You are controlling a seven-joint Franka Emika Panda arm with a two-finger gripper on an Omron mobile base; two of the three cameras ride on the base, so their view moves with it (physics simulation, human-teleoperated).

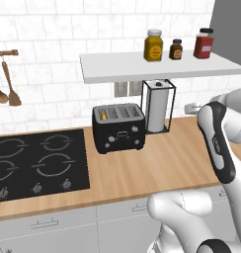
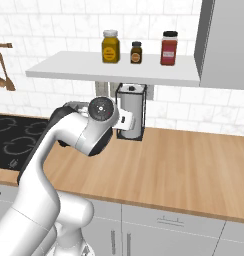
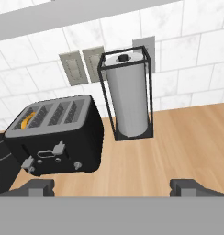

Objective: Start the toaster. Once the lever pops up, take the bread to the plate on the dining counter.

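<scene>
We are at the waiting step: the toaster (image 1: 118, 127) is already started. It stands on the table (image 1: 157, 165) just beside the paper towel holder (image 1: 158, 105), with the bread (image 1: 102, 115) sitting in its leftmost slot. Our gripper (image 3: 112, 187) hangs apart and empty, well short of the toaster. The next move calls for waiting for the lever to pop up, then taking the bread to the plate
</scene>
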